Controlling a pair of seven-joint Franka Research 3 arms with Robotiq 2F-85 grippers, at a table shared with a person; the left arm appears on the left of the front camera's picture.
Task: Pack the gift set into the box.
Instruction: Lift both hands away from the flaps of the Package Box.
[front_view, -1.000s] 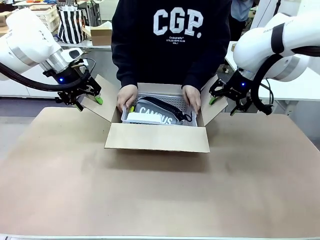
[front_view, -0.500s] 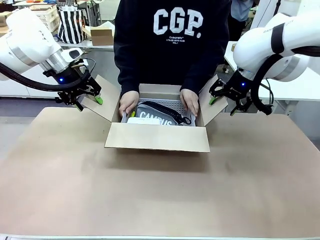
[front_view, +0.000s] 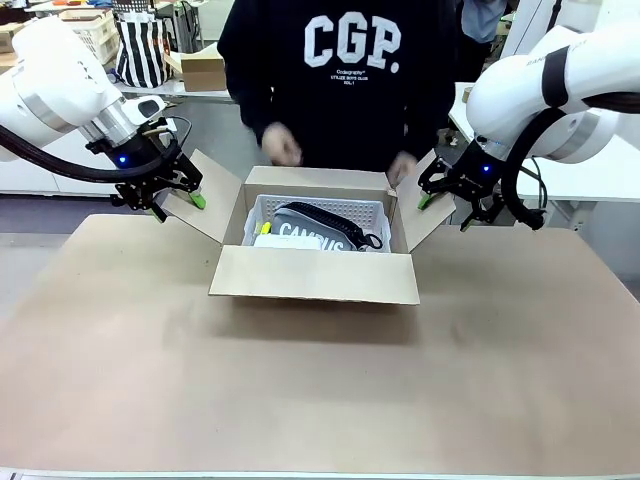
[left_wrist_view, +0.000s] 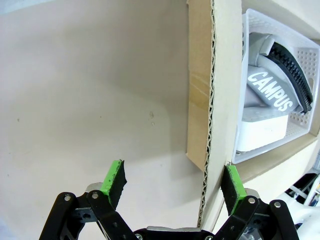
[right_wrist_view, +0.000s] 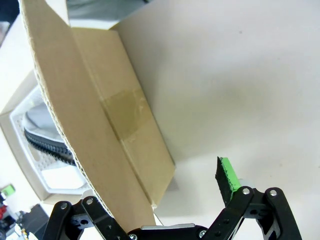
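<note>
Cardboard box (front_view: 315, 275) sits open in the middle of the counter (front_view: 300, 400) in the front view, with the gift set (front_view: 310, 232) lying inside it in a white basket (front_view: 330, 207). The left gripper (front_view: 178, 206) hangs at the left flap and the right gripper (front_view: 445, 210) at the right flap. A person's hands (front_view: 283, 148) hover above the far flap, clear of the box.

Left wrist view: the left gripper (left_wrist_view: 172, 182) is spread wide, with the flap's edge standing between its pads and one pad (left_wrist_view: 233, 185) just beside the cardboard.

Right wrist view: the right gripper (right_wrist_view: 150, 197) is likewise released, astride the right flap, and the gift set (right_wrist_view: 42, 132) shows beyond it.
</note>
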